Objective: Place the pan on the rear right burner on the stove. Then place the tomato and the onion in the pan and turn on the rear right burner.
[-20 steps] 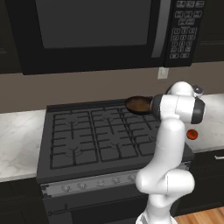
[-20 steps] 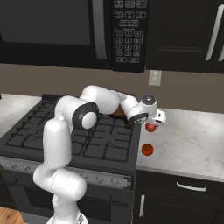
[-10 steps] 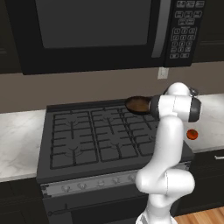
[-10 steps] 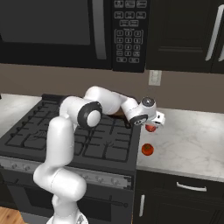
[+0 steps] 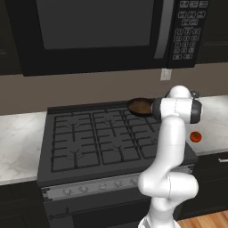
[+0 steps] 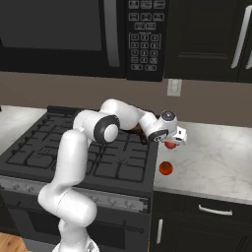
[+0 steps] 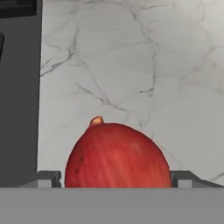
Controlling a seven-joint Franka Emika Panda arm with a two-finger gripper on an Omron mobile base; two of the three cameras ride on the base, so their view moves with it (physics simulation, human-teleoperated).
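The onion [image 7: 117,155] sits between my pincer [image 7: 114,179] tips in the hand view, a round orange-red body with streaked skin and a small stem nub pointing away from the camera, over the marble table [image 7: 131,65]. Each finger tip shows at one flank of the onion, so I read the pincer as clamped on it, though the contact faces themselves are hidden under the lower edge of the view. In the right base view the pincer [image 6: 173,141] hangs over the table just right of the stove [image 6: 74,147] with the onion [image 6: 170,144] under it; I cannot tell whether the onion is off the surface. The tomato [image 6: 166,168] lies on the table nearer the front edge, apart from the pincer; the left base view shows it [image 5: 195,136] right of the arm. The pan [image 5: 140,106] rests on the rear right burner [image 5: 142,113], so I judge the first step done and the onion transfer in hand. Handling judgement: the onion looks firm and light, with smooth, dry skin that may slip, and a round form that can roll out of a two-point hold. Take it across its widest girth, stem nub clear of the pads, with the tips level. The tomato is likely softer and needs a lighter squeeze. Lift high enough to clear the pan rim before release.
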